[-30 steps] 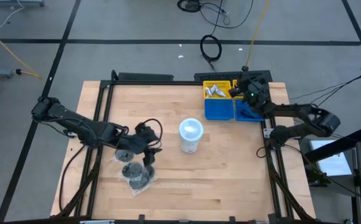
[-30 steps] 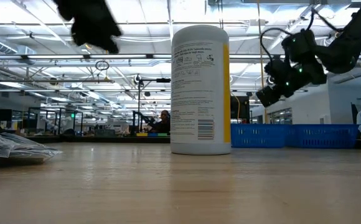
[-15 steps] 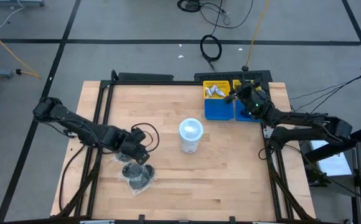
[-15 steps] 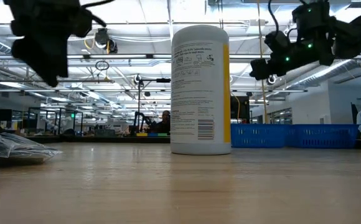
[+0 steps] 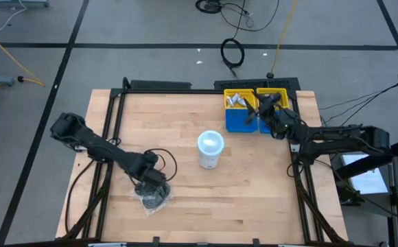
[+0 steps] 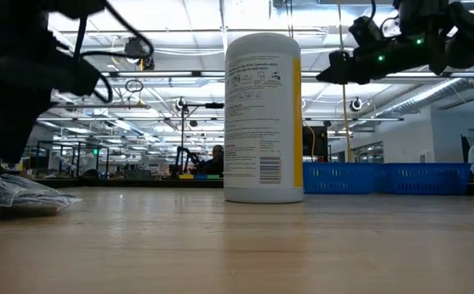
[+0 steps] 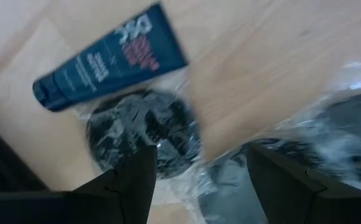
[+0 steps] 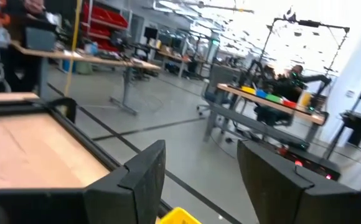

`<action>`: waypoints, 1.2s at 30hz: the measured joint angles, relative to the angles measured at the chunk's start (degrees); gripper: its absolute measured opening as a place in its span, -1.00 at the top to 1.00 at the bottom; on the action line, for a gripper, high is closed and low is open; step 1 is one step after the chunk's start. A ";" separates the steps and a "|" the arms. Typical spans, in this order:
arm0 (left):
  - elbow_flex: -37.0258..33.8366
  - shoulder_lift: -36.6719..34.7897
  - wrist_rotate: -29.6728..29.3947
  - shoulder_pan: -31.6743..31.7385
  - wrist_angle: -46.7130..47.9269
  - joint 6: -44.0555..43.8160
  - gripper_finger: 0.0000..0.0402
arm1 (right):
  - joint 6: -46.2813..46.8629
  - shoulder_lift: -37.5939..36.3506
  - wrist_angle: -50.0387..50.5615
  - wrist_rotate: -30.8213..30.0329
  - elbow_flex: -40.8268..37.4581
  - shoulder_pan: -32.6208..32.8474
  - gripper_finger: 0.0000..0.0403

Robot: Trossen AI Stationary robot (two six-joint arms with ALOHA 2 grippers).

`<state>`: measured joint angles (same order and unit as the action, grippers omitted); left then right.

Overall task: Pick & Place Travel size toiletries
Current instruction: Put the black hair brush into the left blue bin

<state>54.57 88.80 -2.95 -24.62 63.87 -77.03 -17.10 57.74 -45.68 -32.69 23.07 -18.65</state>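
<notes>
The left tool (image 7: 196,177) hangs open and empty just above the clear-wrapped dark discs (image 7: 144,134) near the tabletop's (image 5: 185,123) front-left. To grasp well, it should centre one disc between the fingers (image 7: 131,180) and close across its edge, not on loose wrap. Beside them a blue tube (image 7: 109,59) lies flat, its long axis diagonal in the wrist view. The right tool (image 5: 257,111), open and empty, hovers over the bins (image 5: 239,120).

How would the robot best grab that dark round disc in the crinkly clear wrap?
Probably from straight above, across the disc's round edge: it lies flat on the table, and the left hand hovers over it with fingers partly open. The loose wrap may slip.
</notes>
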 joint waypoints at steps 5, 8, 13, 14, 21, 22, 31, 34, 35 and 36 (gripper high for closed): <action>0.01 4.30 2.34 -0.02 -0.09 0.64 -0.20 | -0.07 0.00 -1.48 0.00 0.00 2.34 0.05; 0.00 6.42 3.81 0.00 0.03 1.90 -0.20 | -0.61 0.00 -2.08 -0.09 0.00 3.11 0.05; 0.02 9.03 5.44 0.00 -0.20 4.97 -0.20 | -1.54 0.00 -2.30 -0.17 0.00 3.84 0.05; 0.02 9.40 5.52 0.00 -0.21 5.21 -0.20 | -1.55 0.00 -2.28 -0.15 0.00 3.84 0.05; -1.07 9.54 6.61 0.00 -0.98 5.79 -0.10 | -1.42 0.00 -2.10 -0.22 0.00 3.84 0.05; -1.42 9.54 7.06 0.00 -1.02 5.82 -0.04 | -1.42 0.00 -2.06 -0.20 0.00 3.84 0.05; -2.92 9.51 7.60 0.00 -0.47 6.35 0.86 | -1.18 0.00 -2.04 -0.22 0.00 3.82 0.05; -2.57 9.52 7.53 0.00 -0.40 6.49 0.95 | -0.88 0.00 -2.01 -0.22 0.00 3.82 0.05; -2.31 9.52 7.51 0.00 -0.08 6.49 0.95 | -0.63 0.00 -2.00 -0.22 0.00 3.82 0.05; -1.96 9.52 7.54 0.00 0.10 6.51 0.96 | -0.42 0.00 -1.92 -0.22 0.00 3.82 0.05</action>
<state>52.61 98.32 4.59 -24.62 63.97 -70.52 -17.52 57.74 -47.60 -32.91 23.07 -14.83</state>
